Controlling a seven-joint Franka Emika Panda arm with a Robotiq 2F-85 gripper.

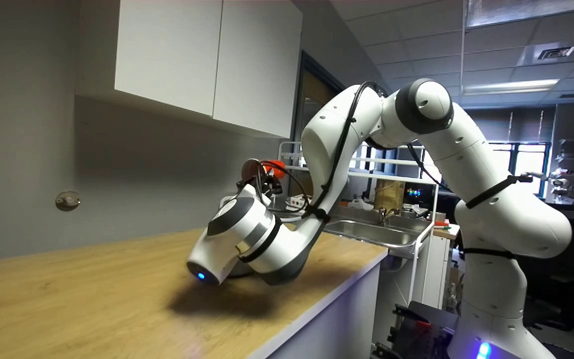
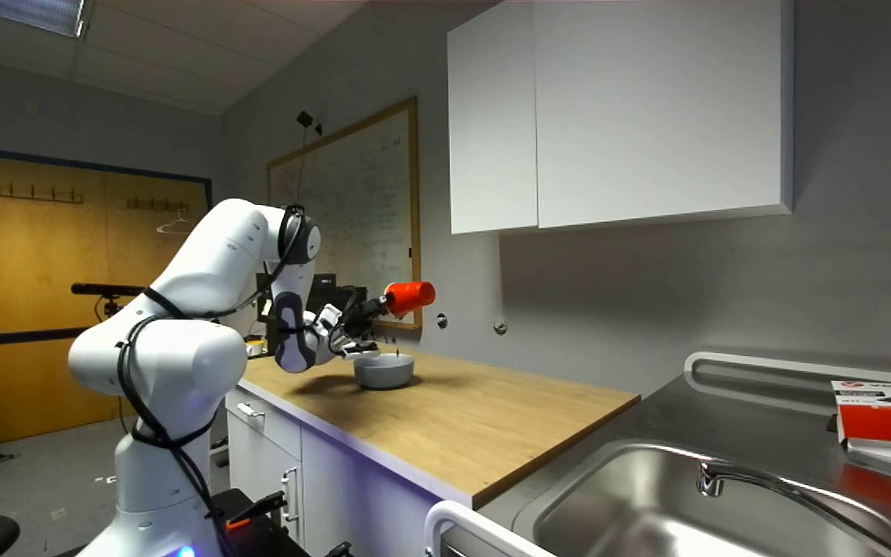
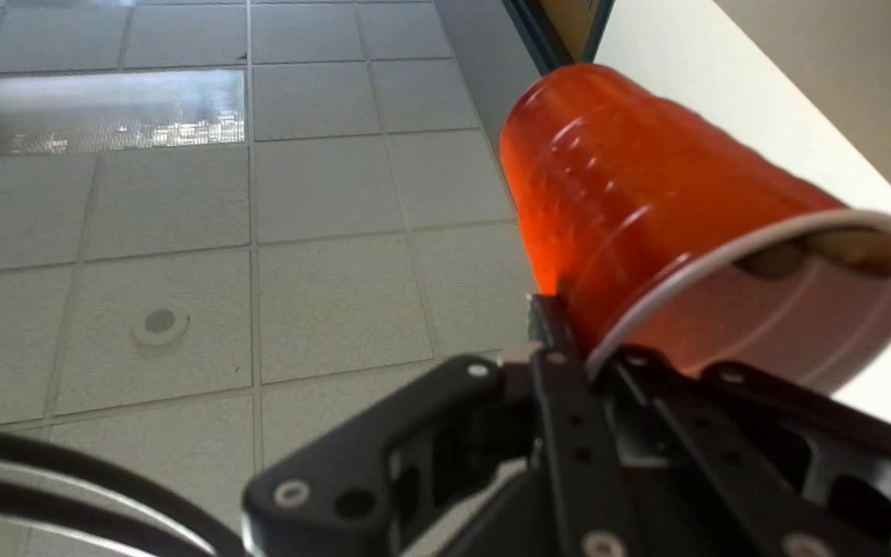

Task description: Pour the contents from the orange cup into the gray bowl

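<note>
The orange cup (image 3: pixel 646 170) is held tilted on its side in the air. It shows red in both exterior views (image 1: pixel 276 168) (image 2: pixel 412 297). My gripper (image 3: pixel 588 340) is shut on the cup's wall near its white rim. Brown pieces (image 3: pixel 855 249) lie at the cup's mouth in the wrist view, and one blurred piece is at the rim's edge. The gray bowl (image 2: pixel 384 373) stands on the wooden counter below the cup. A few small dark specks (image 2: pixel 397 344) show just above the bowl. The arm hides most of the bowl in an exterior view (image 1: pixel 240 269); its inside is hidden.
The wooden counter (image 2: pixel 492 410) runs along the wall. White wall cabinets (image 2: pixel 646 116) hang above it. A steel sink (image 2: pixel 646 495) with a tap (image 2: pixel 770 483) and a red-white box (image 2: pixel 888 418) are at the counter's end. A white rack (image 1: pixel 431 209) stands by the sink.
</note>
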